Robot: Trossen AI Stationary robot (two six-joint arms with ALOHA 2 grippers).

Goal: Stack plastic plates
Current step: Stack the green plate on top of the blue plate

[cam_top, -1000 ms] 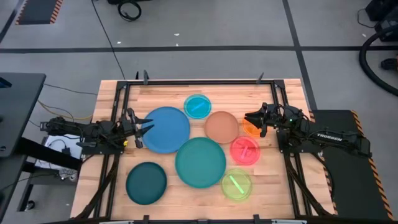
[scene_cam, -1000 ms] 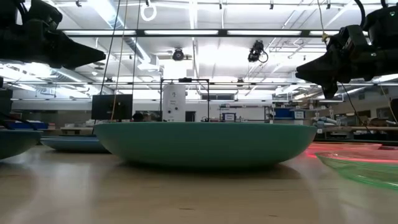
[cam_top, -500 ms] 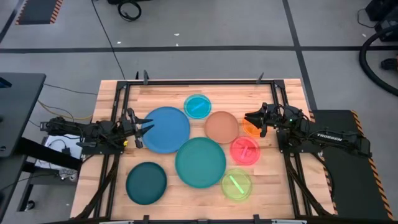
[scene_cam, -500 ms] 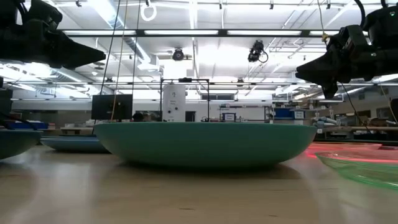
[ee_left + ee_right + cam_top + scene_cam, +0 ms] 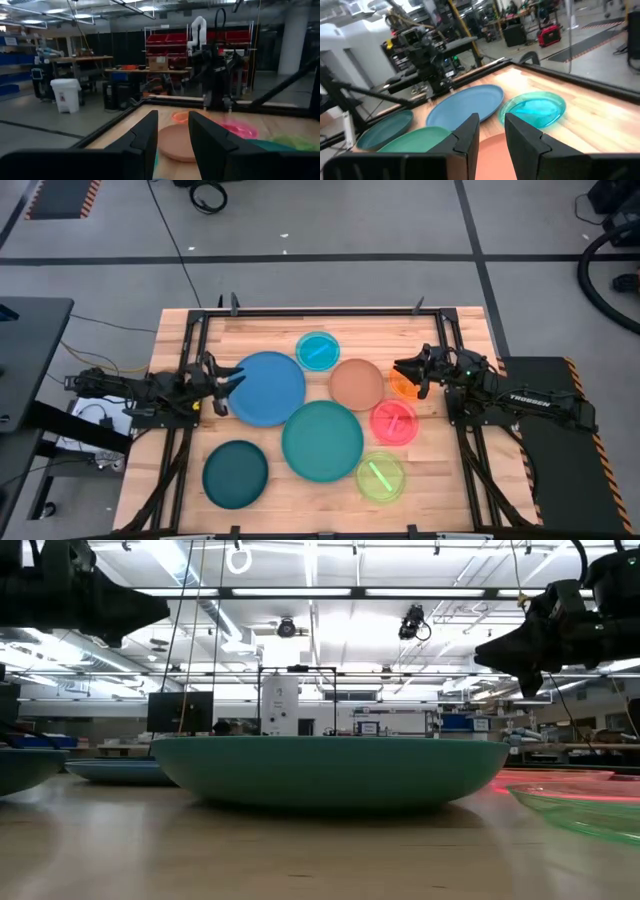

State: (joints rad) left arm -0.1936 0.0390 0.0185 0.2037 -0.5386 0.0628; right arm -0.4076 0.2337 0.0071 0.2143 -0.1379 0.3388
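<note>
Eight plastic plates lie apart, each flat on the wooden table: large blue (image 5: 268, 387), large teal (image 5: 322, 440), dark teal (image 5: 236, 473), brown (image 5: 357, 383), cyan (image 5: 318, 351), orange (image 5: 404, 387), pink (image 5: 394, 421) and lime (image 5: 381, 476). My left gripper (image 5: 231, 385) hovers open above the blue plate's left rim, pointing toward the table's right. My right gripper (image 5: 400, 370) hovers open above the orange plate, pointing toward the table's left. In both wrist views the gap between the fingers (image 5: 172, 132) (image 5: 492, 131) holds nothing.
A black metal frame (image 5: 320, 310) runs along the table's far edge and down both sides by the arm bases. Bare wood (image 5: 250, 330) shows along the far edge and at the near corners. Cables lie on the floor beyond the table.
My left gripper has tipped its fingertips upward and rolled a little, staying over the blue plate's left rim. The plates have not moved.
</note>
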